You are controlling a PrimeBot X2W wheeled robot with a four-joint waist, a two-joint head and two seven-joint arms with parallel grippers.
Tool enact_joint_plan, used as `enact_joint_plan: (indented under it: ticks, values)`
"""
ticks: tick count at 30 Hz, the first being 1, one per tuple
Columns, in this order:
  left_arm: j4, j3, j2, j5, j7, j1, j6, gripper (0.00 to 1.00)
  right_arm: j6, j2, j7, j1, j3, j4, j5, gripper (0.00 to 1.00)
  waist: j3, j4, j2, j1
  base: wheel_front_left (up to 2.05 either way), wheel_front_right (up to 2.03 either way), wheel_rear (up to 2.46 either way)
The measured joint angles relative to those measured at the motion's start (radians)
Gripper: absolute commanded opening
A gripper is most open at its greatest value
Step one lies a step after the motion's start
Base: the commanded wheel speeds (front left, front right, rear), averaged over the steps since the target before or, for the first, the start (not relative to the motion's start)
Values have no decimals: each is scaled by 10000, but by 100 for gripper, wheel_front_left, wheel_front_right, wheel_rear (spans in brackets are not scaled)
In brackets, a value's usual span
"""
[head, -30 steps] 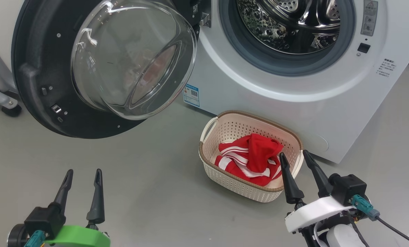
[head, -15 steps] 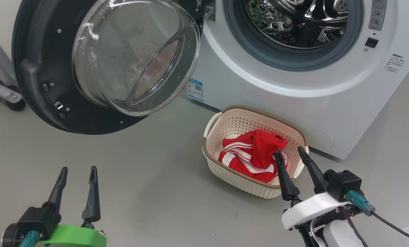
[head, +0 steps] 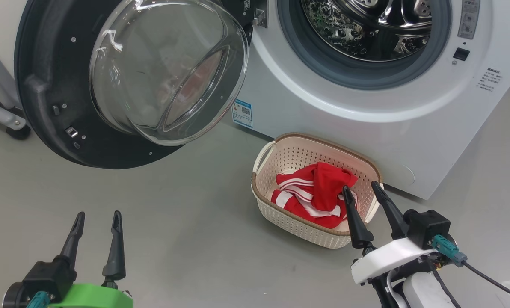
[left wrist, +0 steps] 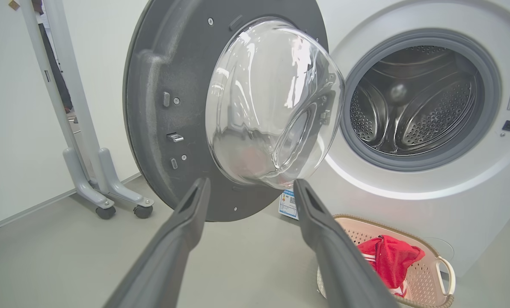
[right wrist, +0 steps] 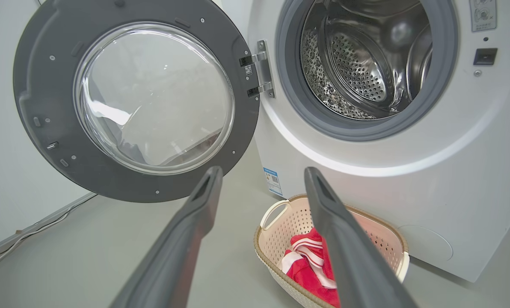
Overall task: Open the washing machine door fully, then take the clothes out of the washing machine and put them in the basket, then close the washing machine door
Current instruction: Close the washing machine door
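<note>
A: What has changed since a second ago?
B: The head camera has shifted slightly; the things lie as they did. Nearest, the left tool (head: 99, 214) and right tool (head: 359, 185) stand spread and empty, the right by the basket's (head: 297, 233) near corner.
A: Why empty?
B: The red striped clothes (head: 319, 188) already lie in the basket on the grey floor (head: 173, 214). Beyond, the washing machine door (head: 45, 85) hangs wide, probably awaiting closing. The washing machine's (head: 323, 128) drum (head: 366, 25) looks bare.

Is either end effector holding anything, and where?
Nothing is held: left end effector and right end effector stand open, empty; red striped fabric clothes lie in the cream perforated plastic basket.
</note>
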Motion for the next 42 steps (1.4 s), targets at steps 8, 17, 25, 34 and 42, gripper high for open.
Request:
enact_joint_plan:
  ticks: [8, 17, 25, 34, 42]
  values:
    - [0, -2, 0, 0, 0, 6, 4, 100, 0, 0, 0, -2, -27, 13, 13, 100, -52, -25, 0, 0, 0, 0, 0]
    - [0, 0, 0, 0, 0, 20, 44, 100, 0, 0, 0, -3, -42, 15, 52, 100, -105, -40, 0, 0, 0, 0, 0]
    - [0, 6, 0, 0, 0, 27, 71, 100, 0, 0, 0, -3, -42, 23, 56, 100, -123, -51, 0, 0, 0, 0, 0]
    - [4, -21, 0, 0, 0, 28, 71, 0, 0, 0, 0, -3, -59, 23, 56, 100, -114, -62, 0, 0, 0, 0, 0]
    - [-10, -77, -2, 0, 0, 28, 69, 0, -2, 0, 0, -3, -77, -12, 54, 100, -60, -64, 0, 0, 0, 0, 0]
